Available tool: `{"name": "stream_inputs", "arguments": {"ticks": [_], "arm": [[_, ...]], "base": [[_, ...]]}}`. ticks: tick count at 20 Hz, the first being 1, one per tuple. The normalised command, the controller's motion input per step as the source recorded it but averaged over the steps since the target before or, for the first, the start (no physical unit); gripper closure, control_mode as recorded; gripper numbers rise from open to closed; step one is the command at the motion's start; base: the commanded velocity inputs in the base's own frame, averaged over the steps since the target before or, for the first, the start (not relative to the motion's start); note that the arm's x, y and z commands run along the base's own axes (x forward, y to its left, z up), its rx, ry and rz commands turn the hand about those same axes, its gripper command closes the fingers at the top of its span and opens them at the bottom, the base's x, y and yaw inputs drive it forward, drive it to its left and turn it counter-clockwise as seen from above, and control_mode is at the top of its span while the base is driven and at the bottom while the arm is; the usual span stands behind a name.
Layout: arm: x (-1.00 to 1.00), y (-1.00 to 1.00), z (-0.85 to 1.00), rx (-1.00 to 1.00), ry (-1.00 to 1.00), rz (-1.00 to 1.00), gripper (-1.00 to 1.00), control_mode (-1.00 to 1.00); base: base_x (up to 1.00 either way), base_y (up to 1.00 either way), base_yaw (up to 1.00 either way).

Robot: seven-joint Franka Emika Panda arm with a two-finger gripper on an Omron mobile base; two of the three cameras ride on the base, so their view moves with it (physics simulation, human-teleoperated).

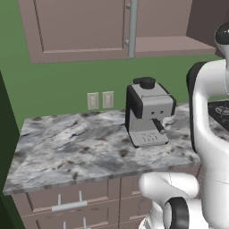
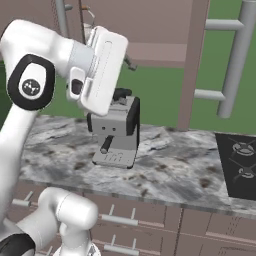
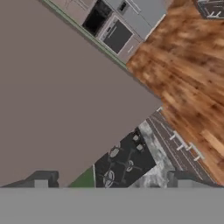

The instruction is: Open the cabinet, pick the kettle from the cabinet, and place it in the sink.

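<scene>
The cabinet (image 1: 80, 31) runs along the top of the left base view and has two doors. The left door (image 1: 78, 27) is shut behind its one long bar handle (image 1: 132, 27). The right door (image 2: 192, 65) stands swung out, edge-on in the right base view, with its own bar handle (image 2: 235, 60).

Below on the green wall are two outlets (image 1: 92, 100), side by side. To their right one coffee machine (image 1: 147, 112) stands on the marble counter (image 1: 67, 143). Further right is one black stove top (image 2: 240, 165), cut off at the frame edge. Under the counter are drawers (image 1: 67, 197) with short handles, too cropped to count.

There is one kettle (image 2: 90, 22), inside the open side of the cabinet. Only a silvery sliver and a bit of thin tan handle show above the arm's white hand; the rest is hidden.

In the hand view the gripper (image 3: 112, 179) is spread wide with nothing between its two fingertips (image 3: 41, 178). A flat mauve surface covers the left half, and I cannot tell whether it is door or shelf. Small appliances at the top of that view are too blurred to name.
</scene>
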Motion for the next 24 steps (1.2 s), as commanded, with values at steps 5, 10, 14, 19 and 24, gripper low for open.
{"name": "stream_inputs", "arguments": {"ticks": [5,10,14,19,24], "arm": [[-0.17,0.55,0.18,-0.19,0.38,0.38,-1.0,-1.0],[-0.22,0.49,0.15,-0.11,0.28,0.5,-1.0,-1.0],[-0.13,0.52,0.16,-0.04,0.31,0.52,-1.0,-1.0],[-0.02,0.56,0.12,-0.02,0.27,0.42,-1.0,-1.0],[0.09,0.59,0.06,0.0,0.25,0.24,-1.0,-1.0]], "base": [[0.0,0.0,0.0],[0.0,0.0,0.0],[0.0,0.0,0.0],[0.0,0.0,0.0],[0.0,0.0,0.0]]}}
